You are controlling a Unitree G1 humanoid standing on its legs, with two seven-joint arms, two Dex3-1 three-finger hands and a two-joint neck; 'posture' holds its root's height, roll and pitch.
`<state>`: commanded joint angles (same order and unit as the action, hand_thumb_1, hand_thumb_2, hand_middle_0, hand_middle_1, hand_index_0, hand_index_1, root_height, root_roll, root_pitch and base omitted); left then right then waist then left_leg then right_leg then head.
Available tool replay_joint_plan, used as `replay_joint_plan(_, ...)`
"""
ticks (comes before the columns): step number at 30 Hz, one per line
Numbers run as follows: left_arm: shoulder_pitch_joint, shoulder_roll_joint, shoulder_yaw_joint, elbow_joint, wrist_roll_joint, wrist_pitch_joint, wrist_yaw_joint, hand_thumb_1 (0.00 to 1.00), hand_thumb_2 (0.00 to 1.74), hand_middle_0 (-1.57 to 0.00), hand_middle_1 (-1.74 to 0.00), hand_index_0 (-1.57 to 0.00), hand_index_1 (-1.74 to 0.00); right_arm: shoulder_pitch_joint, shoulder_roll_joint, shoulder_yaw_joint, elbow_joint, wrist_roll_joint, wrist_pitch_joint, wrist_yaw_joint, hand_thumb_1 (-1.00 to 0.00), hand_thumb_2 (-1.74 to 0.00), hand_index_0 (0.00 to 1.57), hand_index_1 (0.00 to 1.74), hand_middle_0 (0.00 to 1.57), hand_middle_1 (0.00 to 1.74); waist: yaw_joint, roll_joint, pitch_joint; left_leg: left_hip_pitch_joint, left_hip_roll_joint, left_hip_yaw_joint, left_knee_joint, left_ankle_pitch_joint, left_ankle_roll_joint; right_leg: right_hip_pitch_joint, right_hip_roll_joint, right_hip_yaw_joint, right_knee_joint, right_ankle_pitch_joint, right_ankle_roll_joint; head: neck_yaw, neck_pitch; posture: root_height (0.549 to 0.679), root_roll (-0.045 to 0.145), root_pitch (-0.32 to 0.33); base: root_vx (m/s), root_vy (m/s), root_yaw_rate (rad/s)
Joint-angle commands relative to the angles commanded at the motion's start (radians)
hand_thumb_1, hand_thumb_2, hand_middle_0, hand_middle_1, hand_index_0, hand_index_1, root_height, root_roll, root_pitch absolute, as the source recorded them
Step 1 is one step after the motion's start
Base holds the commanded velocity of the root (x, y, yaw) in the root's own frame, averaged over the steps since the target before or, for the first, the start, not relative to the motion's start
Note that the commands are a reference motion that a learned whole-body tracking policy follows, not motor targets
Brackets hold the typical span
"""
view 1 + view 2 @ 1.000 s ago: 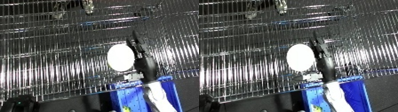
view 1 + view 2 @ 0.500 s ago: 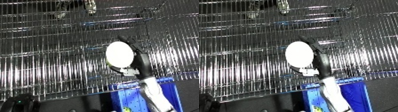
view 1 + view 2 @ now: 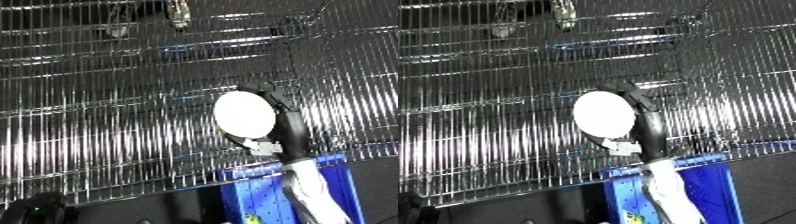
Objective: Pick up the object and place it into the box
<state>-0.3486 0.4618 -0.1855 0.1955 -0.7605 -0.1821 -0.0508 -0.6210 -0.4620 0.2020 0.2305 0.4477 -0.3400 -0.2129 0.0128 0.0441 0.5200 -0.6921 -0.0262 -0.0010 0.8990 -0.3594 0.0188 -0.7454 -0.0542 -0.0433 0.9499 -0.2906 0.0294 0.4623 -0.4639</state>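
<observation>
The white disc [image 3: 243, 114] hides part of the right hand [image 3: 286, 126]; the blue bin [image 3: 704, 191] is cut off at the bottom edge; the forearm [image 3: 305, 186] covers part of it.

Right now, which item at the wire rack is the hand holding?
The large white oval object at mid-rack: the right hand's black fingers curl round its top and right edge. The two small items higher up are untouched.

White oval object [image 3: 244, 113], held upright, above blue bin [image 3: 339, 180]
</observation>
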Motion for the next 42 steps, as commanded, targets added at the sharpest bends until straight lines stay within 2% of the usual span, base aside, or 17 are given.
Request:
replay_joint_plan(7,0.061,-0.008,0.048,-0.031,0.004,-0.010,-0.019,1.00,1.74,-1.57,-1.74,-1.57,-1.74,0.138,0.006,-0.071,-0.140,-0.059,-0.019,-0.018,-0.70,-1.22,1.10,1.22,1.10,1.22,-0.036,-0.013,0.000,0.045,0.013,0.009,-0.002,-0.015,0.0050,0.044,0.0098,0.015,-0.016,-0.002,0.0012,0.018,0.012,0.615,0.051,0.117,-0.011,0.037,-0.166)
replay_joint_plan(13,0.099,-0.016,0.080,-0.044,0.012,-0.017,-0.039,1.00,1.74,-1.57,-1.74,-1.57,-1.74,0.252,0.009,-0.134,-0.216,-0.072,-0.057,-0.029,-0.70,-1.22,1.10,1.22,1.10,1.22,-0.063,-0.023,0.000,0.086,0.022,0.021,-0.017,-0.017,0.0086,0.086,0.0201,0.025,-0.041,0.002,0.0036,0.051,0.021,0.619,0.051,0.098,-0.024,0.019,-0.146)
replay_joint_plan(17,0.103,-0.018,0.089,-0.042,0.017,-0.017,-0.044,1.00,1.74,-1.57,-1.74,-1.57,-1.74,0.297,0.008,-0.161,-0.253,-0.085,-0.070,-0.060,-0.70,-1.22,1.10,1.22,1.10,1.22,-0.082,-0.028,0.000,0.113,0.026,0.030,-0.032,-0.018,0.0092,0.113,0.0283,0.035,-0.062,0.005,0.0045,0.100,0.024,0.623,0.053,0.088,-0.042,0.013,-0.123)
replay_joint_plan(20,0.110,-0.020,0.097,-0.034,0.019,-0.022,-0.050,1.00,1.74,-1.57,-1.74,-1.57,-1.74,0.330,0.002,-0.186,-0.268,-0.085,-0.082,-0.081,-0.70,-1.22,1.10,1.22,1.10,1.22,-0.100,-0.029,0.000,0.137,0.031,0.040,-0.039,-0.023,0.0100,0.136,0.0328,0.044,-0.078,0.007,0.0043,0.153,0.022,0.626,0.056,0.079,-0.026,0.043,-0.183)
replay_joint_plan(25,0.128,-0.038,0.104,-0.020,0.019,-0.043,-0.055,1.00,1.74,-1.57,-1.74,-1.57,-1.74,0.393,-0.003,-0.246,-0.282,-0.049,-0.097,-0.089,-0.70,-1.22,1.10,1.22,1.10,1.22,-0.140,-0.019,0.000,0.178,0.038,0.068,-0.054,-0.033,0.0073,0.163,0.0347,0.067,-0.099,0.009,0.0037,0.239,-0.008,0.630,0.065,0.067,-0.010,0.102,-0.232)
replay_joint_plan(30,0.153,-0.070,0.092,-0.006,0.001,-0.080,-0.055,1.00,1.74,-1.57,-1.74,-1.57,-1.74,0.470,-0.022,-0.303,-0.259,0.008,-0.123,-0.061,-0.70,-1.22,1.10,1.22,1.10,1.22,-0.189,0.008,0.000,0.224,0.041,0.102,-0.081,-0.027,0.0033,0.178,0.0391,0.099,-0.112,0.004,0.0006,0.327,-0.029,0.632,0.076,0.062,0.022,0.166,-0.234)
replay_joint_plan(36,0.170,-0.100,0.086,0.013,-0.023,-0.114,-0.056,1.00,1.74,-1.57,-1.74,-1.57,-1.74,0.542,-0.029,-0.373,-0.226,0.105,-0.200,-0.004,-0.70,-1.22,1.10,1.22,1.10,1.22,-0.241,0.032,0.000,0.262,0.045,0.138,-0.097,-0.028,0.0010,0.185,0.0452,0.124,-0.118,-0.004,-0.0027,0.410,-0.049,0.633,0.085,0.062,0.031,0.130,-0.165)
replay_joint_plan(42,0.156,-0.118,0.076,0.035,-0.042,-0.130,-0.050,1.00,1.74,-1.57,-1.74,-1.57,-1.74,0.572,-0.027,-0.415,-0.149,0.159,-0.260,0.003,-0.70,-1.22,1.10,1.22,1.10,1.22,-0.273,0.045,0.000,0.279,0.044,0.160,-0.109,-0.031,0.0022,0.182,0.0550,0.141,-0.123,-0.005,-0.0041,0.480,-0.071,0.633,0.090,0.068,0.016,0.079,-0.085)
